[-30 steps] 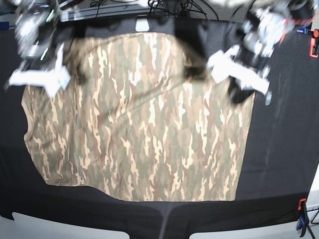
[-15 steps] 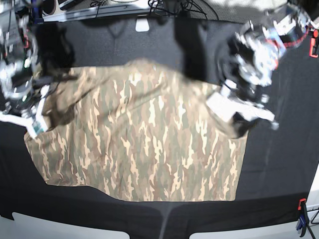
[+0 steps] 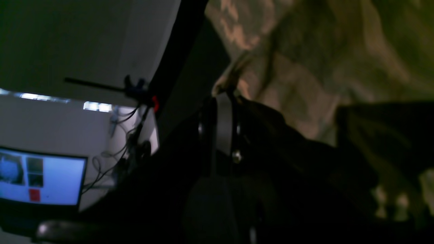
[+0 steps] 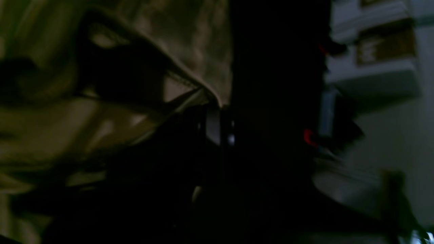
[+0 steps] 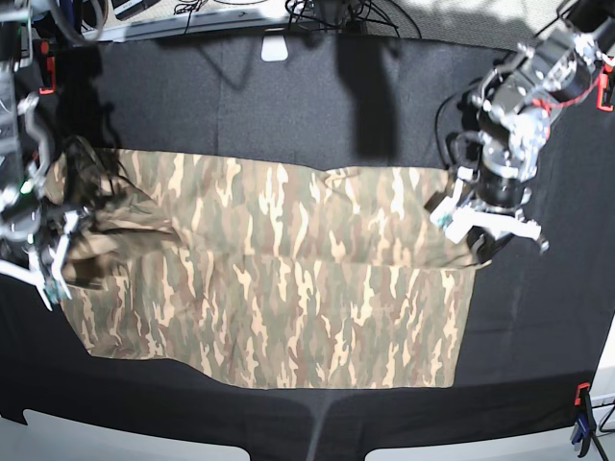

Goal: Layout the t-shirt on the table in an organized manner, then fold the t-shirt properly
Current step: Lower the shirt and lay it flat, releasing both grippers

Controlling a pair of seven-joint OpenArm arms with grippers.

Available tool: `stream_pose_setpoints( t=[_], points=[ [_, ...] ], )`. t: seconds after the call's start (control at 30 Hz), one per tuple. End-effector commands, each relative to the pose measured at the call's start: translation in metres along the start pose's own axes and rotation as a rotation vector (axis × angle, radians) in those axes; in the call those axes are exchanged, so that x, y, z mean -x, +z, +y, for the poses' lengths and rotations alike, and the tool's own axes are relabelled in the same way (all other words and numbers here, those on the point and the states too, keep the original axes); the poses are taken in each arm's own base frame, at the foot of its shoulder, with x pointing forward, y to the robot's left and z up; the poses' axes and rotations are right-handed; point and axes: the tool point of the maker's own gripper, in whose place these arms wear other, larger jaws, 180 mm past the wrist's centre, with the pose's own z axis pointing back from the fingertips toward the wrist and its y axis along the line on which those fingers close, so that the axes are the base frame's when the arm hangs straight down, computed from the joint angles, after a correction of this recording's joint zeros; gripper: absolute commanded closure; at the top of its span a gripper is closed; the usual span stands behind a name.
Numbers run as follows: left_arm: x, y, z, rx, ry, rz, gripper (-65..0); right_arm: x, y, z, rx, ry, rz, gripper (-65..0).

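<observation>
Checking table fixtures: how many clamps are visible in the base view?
3. A red clamp at the table's right edge, a red clamp upper left, a red-and-blue clamp lower right. The arms may hide others.

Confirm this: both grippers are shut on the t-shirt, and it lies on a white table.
Wrong on the colour. The base view shows the table is black, not white. The rest holds: the left gripper and right gripper are both shut on the t-shirt.
</observation>
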Motion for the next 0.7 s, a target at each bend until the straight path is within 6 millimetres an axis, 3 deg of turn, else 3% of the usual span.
stream_pose_setpoints(
  t=[0.0, 0.23, 0.37, 0.5, 0.67],
  points=[
    [-0.007, -0.006, 0.018, -0.048, 0.01, -0.031, 0.0, -0.02, 0.003, -0.02, 0.04, -0.005, -0.071, 0.0],
    [0.005, -0.027, 0.004, -0.026, 0.065, 0.032, 0.0, -0.036, -0.007, -0.025, -0.023, -0.053, -0.116, 0.0],
    [0.005, -0.029, -0.012, -0.003, 0.083, 0.045, 0.0, -0.038, -0.019, -0.032, -0.066, -0.109, -0.116, 0.0],
    [0.006, -0.03, -0.014, -0.002, 0.08, 0.049, 0.0, -0.048, -0.03, -0.034, -0.118, -0.158, -0.131, 0.0],
    [0.006, -0.03, -0.014, -0.003, 0.076, 0.048, 0.0, -0.08, -0.046, -0.008, -0.207, -0.168, -0.171, 0.0]
  ],
)
